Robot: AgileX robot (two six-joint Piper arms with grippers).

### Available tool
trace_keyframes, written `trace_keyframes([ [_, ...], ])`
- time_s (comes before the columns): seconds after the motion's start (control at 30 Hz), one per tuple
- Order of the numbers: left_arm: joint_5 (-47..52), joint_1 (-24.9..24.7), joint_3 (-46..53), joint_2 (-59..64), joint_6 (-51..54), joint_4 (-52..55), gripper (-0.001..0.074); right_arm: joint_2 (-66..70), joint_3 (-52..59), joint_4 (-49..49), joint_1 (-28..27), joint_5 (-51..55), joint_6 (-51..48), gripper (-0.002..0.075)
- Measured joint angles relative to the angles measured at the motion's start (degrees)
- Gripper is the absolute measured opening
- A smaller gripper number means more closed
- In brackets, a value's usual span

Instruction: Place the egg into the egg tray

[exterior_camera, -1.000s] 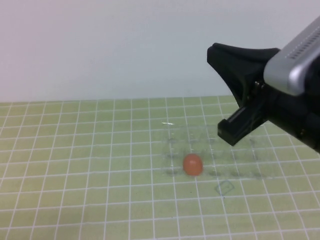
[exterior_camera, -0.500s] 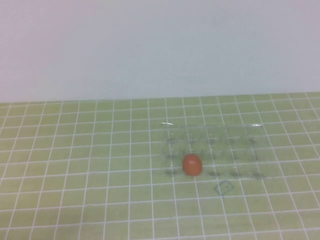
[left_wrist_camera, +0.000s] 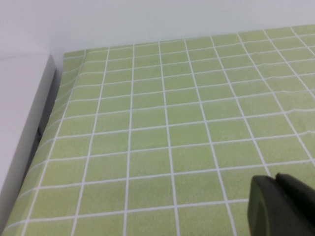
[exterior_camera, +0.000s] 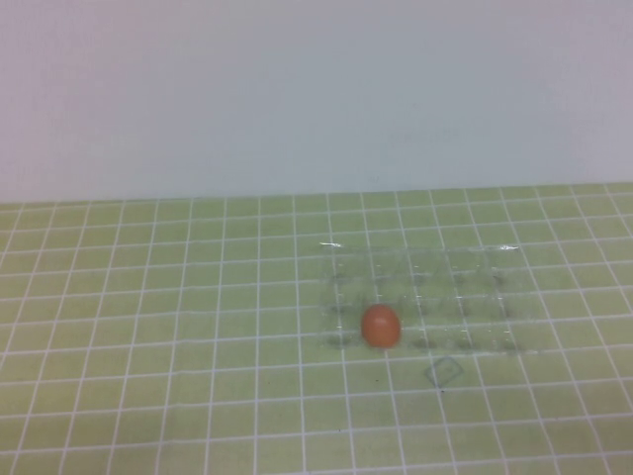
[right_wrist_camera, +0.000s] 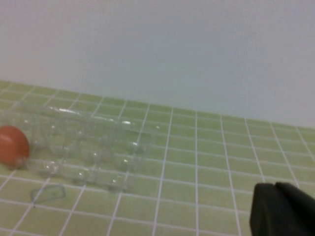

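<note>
A pale green mat [exterior_camera: 148,327] ruled with white grid lines covers the table and runs out ahead of both pairs of fingertips. A plain white wall [exterior_camera: 297,99] rises at its far edge. The left gripper [left_wrist_camera: 276,179], its tips together, sits low over bare squares; well away from it, a white raised ledge [left_wrist_camera: 22,123] borders the mat's edge. Well ahead of the right gripper [right_wrist_camera: 275,186], also closed, a small thin-lined square mark [right_wrist_camera: 47,192] lies flat on the mat.
</note>
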Motion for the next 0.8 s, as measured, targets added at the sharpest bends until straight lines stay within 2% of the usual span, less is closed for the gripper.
trace_keyframes([
  [0.17, 0.0, 0.0, 0.0, 0.0, 0.0, 0.0, -0.0001, -4.7, 1.9, 0.2, -2.6, 6.8, 0.0, -0.0001],
  [0.4, 0.0, 0.0, 0.0, 0.0, 0.0, 0.0, -0.0001, -5.5, 1.9, -2.5, -3.2, 14.3, 0.0, -0.0002],
  [0.8, 0.0, 0.0, 0.0, 0.0, 0.0, 0.0, -0.0001, -5.5, 1.9, -2.5, -3.2, 15.5, 0.0, -0.0001],
])
